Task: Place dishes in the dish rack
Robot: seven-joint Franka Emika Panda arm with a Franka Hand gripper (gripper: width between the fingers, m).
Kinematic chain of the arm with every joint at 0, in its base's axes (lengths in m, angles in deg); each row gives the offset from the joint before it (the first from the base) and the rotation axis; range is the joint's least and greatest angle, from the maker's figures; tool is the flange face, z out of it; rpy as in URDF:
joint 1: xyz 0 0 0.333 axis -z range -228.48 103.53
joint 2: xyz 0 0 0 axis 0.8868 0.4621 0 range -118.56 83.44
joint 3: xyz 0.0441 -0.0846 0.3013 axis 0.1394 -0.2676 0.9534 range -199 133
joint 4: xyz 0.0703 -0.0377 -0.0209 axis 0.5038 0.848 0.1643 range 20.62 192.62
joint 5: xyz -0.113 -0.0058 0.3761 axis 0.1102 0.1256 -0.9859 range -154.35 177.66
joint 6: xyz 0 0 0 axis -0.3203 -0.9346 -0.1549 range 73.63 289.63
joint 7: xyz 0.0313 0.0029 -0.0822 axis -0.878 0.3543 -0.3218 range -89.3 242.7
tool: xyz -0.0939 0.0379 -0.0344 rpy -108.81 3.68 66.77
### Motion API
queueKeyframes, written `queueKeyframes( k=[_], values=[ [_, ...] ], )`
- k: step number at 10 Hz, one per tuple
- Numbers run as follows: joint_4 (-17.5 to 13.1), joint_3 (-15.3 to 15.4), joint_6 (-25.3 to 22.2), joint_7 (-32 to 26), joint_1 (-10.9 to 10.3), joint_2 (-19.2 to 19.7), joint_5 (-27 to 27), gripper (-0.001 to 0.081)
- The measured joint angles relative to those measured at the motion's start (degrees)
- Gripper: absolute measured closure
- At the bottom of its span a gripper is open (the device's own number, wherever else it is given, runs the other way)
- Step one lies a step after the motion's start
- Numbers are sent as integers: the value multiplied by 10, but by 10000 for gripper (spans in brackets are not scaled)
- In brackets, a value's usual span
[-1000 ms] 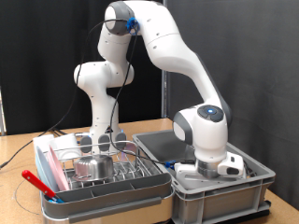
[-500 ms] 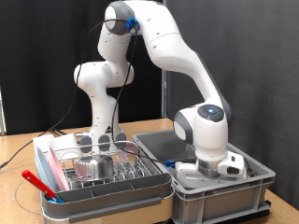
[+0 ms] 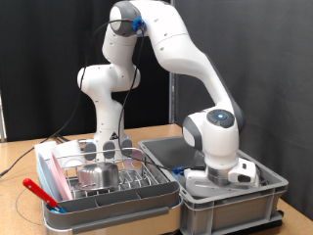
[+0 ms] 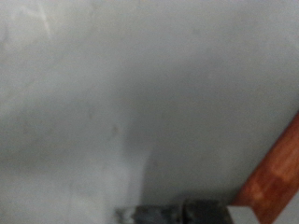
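Note:
The dish rack (image 3: 132, 174) is a wire rack in a pale tray and stands at the exterior view's lower left. In it a pink plate (image 3: 57, 177) stands on edge beside a steel cup (image 3: 96, 176). A red stick-like utensil (image 3: 39, 190) leans over the tray's near corner. My gripper's white hand (image 3: 221, 176) is lowered into the grey bin (image 3: 256, 200) to the rack's right, and the bin wall hides its fingers. The wrist view shows only a close grey surface (image 4: 112, 93), a reddish-brown strip (image 4: 277, 175) in one corner and my dark fingertips at the bottom edge. Nothing is seen held.
The grey bin fills the exterior view's lower right, hard against the rack's tray. The arm's white base column (image 3: 106, 108) rises behind the rack. The wooden table (image 3: 15, 162) shows at the left, with a black curtain behind it.

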Motion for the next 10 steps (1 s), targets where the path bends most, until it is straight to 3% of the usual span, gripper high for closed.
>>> queueKeyframes(
  k=[2,4,6,8,10],
  values=[
    [1,13,-5,-9,10,0,-38,803],
    [0,53,-17,-62,44,-9,-118,805],
    [1,83,-36,-105,75,-42,-183,805],
    [1,84,-59,-98,83,-76,-185,805],
    [6,72,-64,-57,75,-93,-119,805]
  ],
)
